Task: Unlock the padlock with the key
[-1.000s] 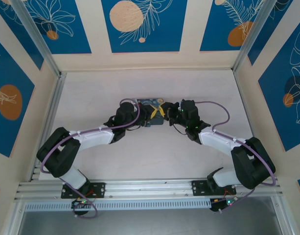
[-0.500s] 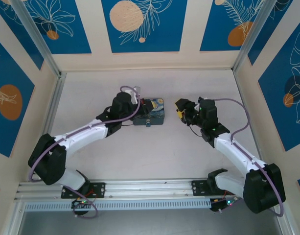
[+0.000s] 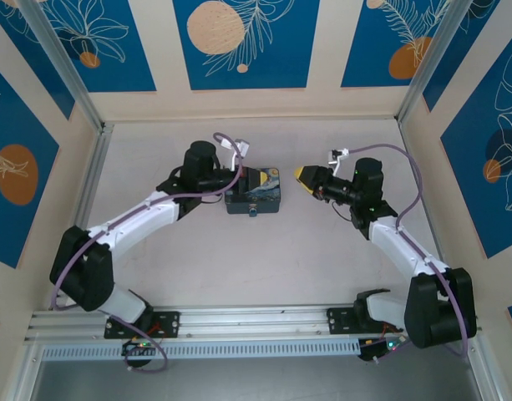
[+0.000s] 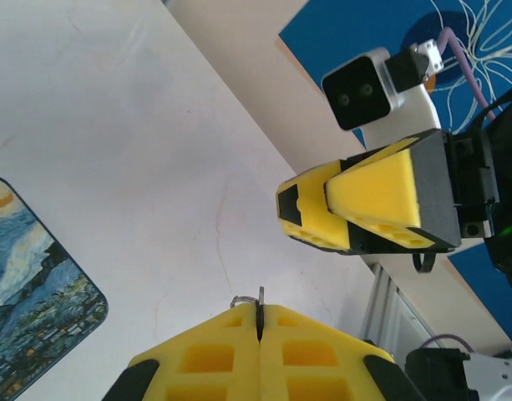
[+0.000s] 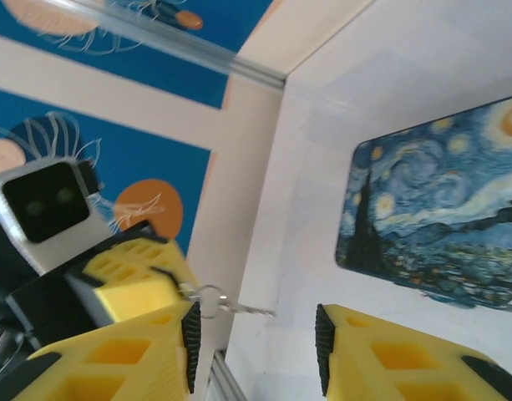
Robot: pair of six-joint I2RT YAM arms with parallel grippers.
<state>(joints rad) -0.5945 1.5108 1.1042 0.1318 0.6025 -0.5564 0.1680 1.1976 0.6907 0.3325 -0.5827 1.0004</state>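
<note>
Key: a thin dark metal sliver (image 4: 261, 299), pinched edge-on in my left gripper (image 4: 260, 322), held off the table close to the box (image 3: 260, 200).
Left gripper: fingers fully closed on the key; just its end and a small wire ring (image 5: 210, 297) poke out past the pads.
Key handling: I judge it light, stiff and slick. With so little metal in the pads, it could twist or slip if I push off-axis.
Hold: I'd keep the pinch at the ring end and leave the blade free.
Padlock: I take the small pale speck at the box's near edge, seen from the top, to be the padlock (image 3: 252, 210). It is too small for me to read the keyhole.
Padlock handling: probably hard, smooth and light enough to skid or swing. I'd grip the body, not the shackle.
Right gripper: my right gripper (image 5: 256, 334) stands partly open with nothing between the fingers. It faces the left one, near but apart.
Surface: the table (image 3: 239, 259) is pale and smooth, so I expect little friction from it.
Room: the walls (image 3: 239, 104) are well apart from both grippers, and I have space to align them.
</note>
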